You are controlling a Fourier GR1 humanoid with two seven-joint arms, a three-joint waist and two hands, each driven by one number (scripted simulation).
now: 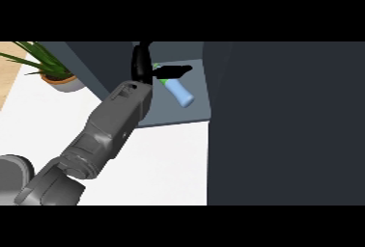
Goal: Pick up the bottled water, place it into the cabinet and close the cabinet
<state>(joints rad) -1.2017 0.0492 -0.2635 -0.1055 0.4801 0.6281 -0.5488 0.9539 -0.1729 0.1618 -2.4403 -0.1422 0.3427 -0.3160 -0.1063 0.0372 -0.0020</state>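
The bottled water [180,94] is light blue with a green upper part and lies slanted inside the open cabinet [178,116], over its grey shelf floor, with its lower end pointing down and right. My left hand [142,61] reaches into the cabinet from the lower left. Its black thumb crosses the bottle's upper part and partly hides it, with the fingers on the left of the bottle. My right hand does not show.
The cabinet's dark door [285,125] stands open and fills the right half of the view. A potted plant [55,72] stands on the white counter [157,164] at the upper left, beside the cabinet's left wall.
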